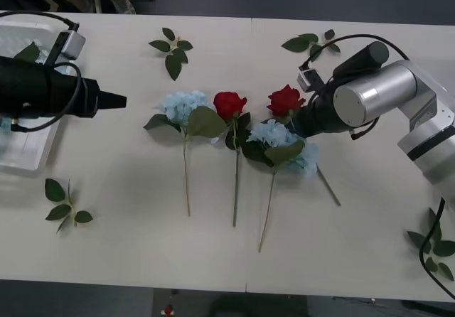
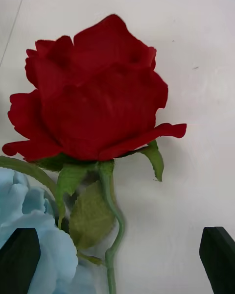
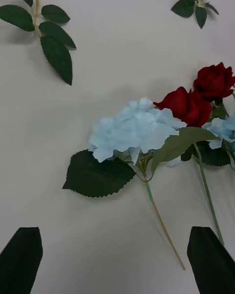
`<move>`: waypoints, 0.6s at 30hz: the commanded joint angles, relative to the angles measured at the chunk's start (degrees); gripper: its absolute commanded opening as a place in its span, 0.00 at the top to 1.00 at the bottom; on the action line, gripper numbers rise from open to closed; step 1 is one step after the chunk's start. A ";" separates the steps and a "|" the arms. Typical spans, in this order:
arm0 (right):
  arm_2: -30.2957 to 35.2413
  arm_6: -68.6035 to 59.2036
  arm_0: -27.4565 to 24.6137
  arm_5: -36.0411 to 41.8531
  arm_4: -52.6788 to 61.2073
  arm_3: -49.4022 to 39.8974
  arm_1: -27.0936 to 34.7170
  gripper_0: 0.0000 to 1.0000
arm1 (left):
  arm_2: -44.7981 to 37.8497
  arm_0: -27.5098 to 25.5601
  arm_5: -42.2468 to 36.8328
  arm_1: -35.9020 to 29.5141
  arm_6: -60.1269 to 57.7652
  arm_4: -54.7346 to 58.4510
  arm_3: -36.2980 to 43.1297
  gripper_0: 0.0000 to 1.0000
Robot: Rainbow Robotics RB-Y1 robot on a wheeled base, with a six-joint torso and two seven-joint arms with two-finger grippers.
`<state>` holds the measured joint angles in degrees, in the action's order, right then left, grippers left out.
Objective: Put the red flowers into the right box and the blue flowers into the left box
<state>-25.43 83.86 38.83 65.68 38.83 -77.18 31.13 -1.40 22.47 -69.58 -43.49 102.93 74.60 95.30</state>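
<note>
Two red flowers lie mid-table, one rose [image 1: 229, 104] in the centre and another [image 1: 285, 101] to its right. My right gripper [image 1: 299, 122] hovers right at that second rose [image 2: 95, 93], open, its black fingers [image 2: 19, 259] either side of the green stem. Two blue flowers lie alongside, one [image 1: 183, 106] on the left and one [image 1: 283, 138] under the right rose. My left gripper [image 1: 119, 101] is open and points at the left blue flower [image 3: 134, 134] from a short distance. The left box [image 1: 28, 162] stands at the far left under the left arm. The right box is out of view.
Loose green leaf sprigs lie at the back left [image 1: 173, 50], back right [image 1: 311, 43], front left [image 1: 64, 205] and front right [image 1: 434, 249]. A seam runs down the middle of the white table [image 1: 128, 246].
</note>
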 commanded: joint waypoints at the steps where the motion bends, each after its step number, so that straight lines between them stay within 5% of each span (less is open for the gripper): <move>1: 0.29 1.31 3.09 -0.91 -1.04 2.82 -3.09 0.04 | -4.23 -7.88 0.14 6.84 -1.86 -7.72 9.64 0.13; 9: -0.32 1.74 5.64 -4.07 -4.20 9.59 -6.43 0.04 | -3.96 -21.76 -0.03 16.86 -2.21 -21.95 29.85 0.13; 18: -0.58 2.01 6.34 -4.86 -5.87 11.35 -7.49 0.07 | 1.84 -22.11 -5.48 23.27 -13.29 -35.31 34.78 0.14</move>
<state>-25.39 84.05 43.28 61.05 33.18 -65.14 24.14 -0.52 -1.60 -73.54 -21.42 96.12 42.42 127.64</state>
